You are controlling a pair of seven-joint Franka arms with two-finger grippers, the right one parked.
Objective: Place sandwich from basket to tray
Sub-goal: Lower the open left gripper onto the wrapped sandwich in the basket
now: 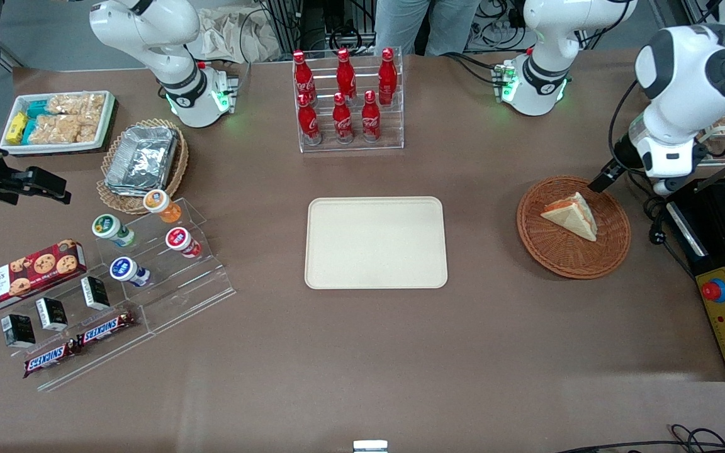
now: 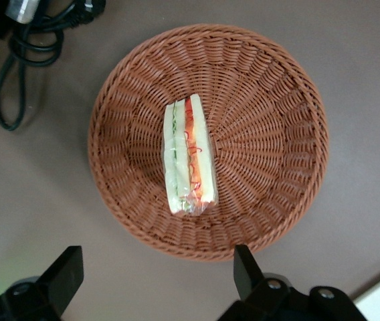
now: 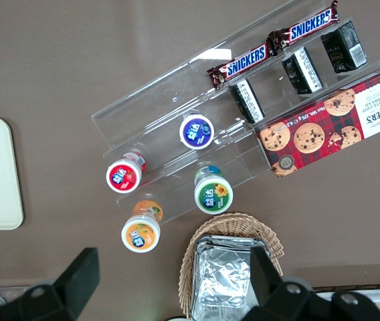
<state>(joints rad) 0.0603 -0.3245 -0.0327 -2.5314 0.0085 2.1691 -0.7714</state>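
White-bread triangular sandwich (image 2: pixel 190 156), wrapped in clear film, lies mid-frame in the round reddish-brown wicker basket (image 2: pixel 270 107), looking light, soft and crushable, so the spread-open, empty gripper (image 2: pixel 156 277) hovering above should pinch its flat bread faces gently.

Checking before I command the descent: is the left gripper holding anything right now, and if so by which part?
Nothing is held. The gripper is open above the basket, and the sandwich lies untouched in it.

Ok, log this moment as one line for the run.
gripper: open, above basket | sandwich: in basket, ungrasped | tray: no sandwich on it
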